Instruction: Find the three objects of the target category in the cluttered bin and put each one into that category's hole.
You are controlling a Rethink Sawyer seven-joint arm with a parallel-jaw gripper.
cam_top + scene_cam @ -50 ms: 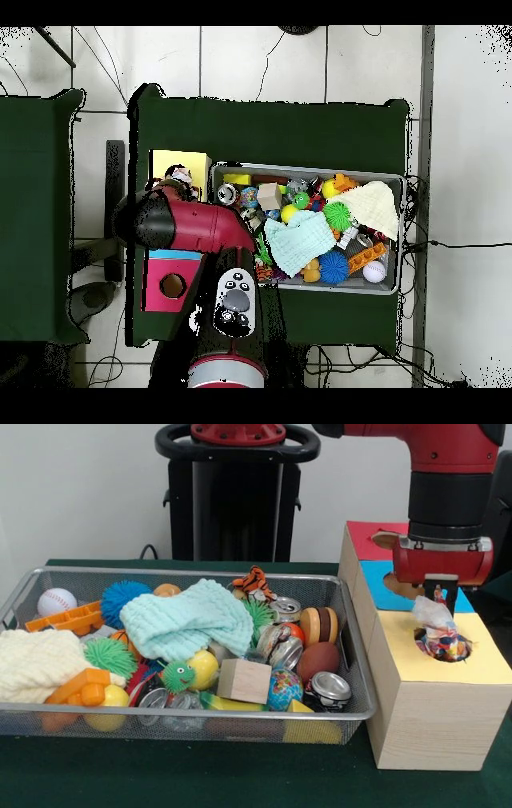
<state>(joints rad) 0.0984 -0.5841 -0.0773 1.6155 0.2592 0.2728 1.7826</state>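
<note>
White wall (pixel 80 488), pale tiled floor (pixel 260 60), green-covered table (pixel 300 120), trailing cables (pixel 450 243).

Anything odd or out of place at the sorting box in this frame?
Yes: a crumpled multicoloured wrapper sticks up out of the yellow hole rather than dropping through, right under the claw. It looks jammed or only partly inserted.

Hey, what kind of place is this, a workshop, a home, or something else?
Most likely a robotics lab: a red arm works over a green-covered table holding a wire bin of mixed toys and a wooden sorting box, on a tiled floor with trailing cables.
</note>
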